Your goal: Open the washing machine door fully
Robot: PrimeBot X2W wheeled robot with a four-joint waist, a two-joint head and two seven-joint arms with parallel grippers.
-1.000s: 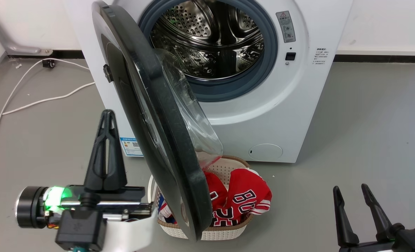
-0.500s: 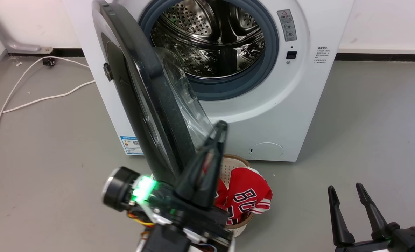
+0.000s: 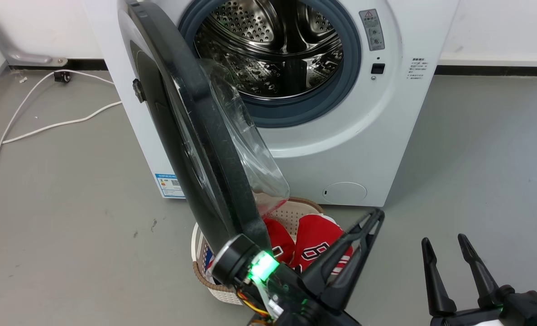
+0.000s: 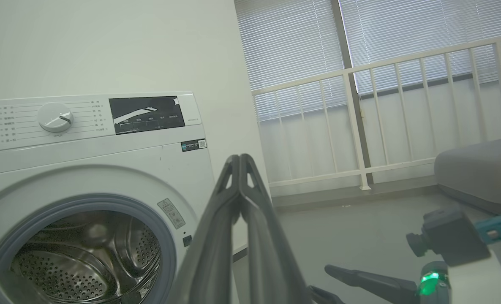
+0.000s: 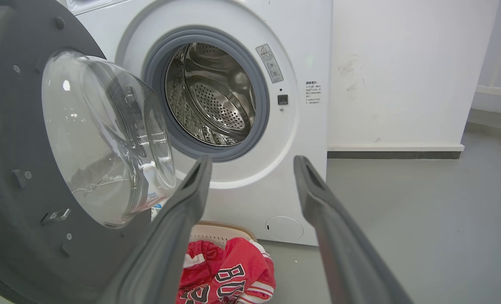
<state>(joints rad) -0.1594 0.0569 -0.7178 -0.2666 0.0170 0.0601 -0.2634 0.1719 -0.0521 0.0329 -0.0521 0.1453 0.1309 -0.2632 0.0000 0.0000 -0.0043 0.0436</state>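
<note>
Black, glossy washing machine door (image 3: 191, 136) stands swung well out from the drum (image 3: 273, 45), above a basket (image 3: 291, 213) of red clothes (image 3: 318, 235). Beside its lower edge the left hand (image 3: 373, 216) is closed and empty; the right hand (image 3: 443, 239) is open.

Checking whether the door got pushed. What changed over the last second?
The left gripper, shut, swung rightward from the outer side of the washing machine door to its inner side, fingers now tilted right. It gripped nothing. The door stayed half open; the right gripper stayed open.
</note>
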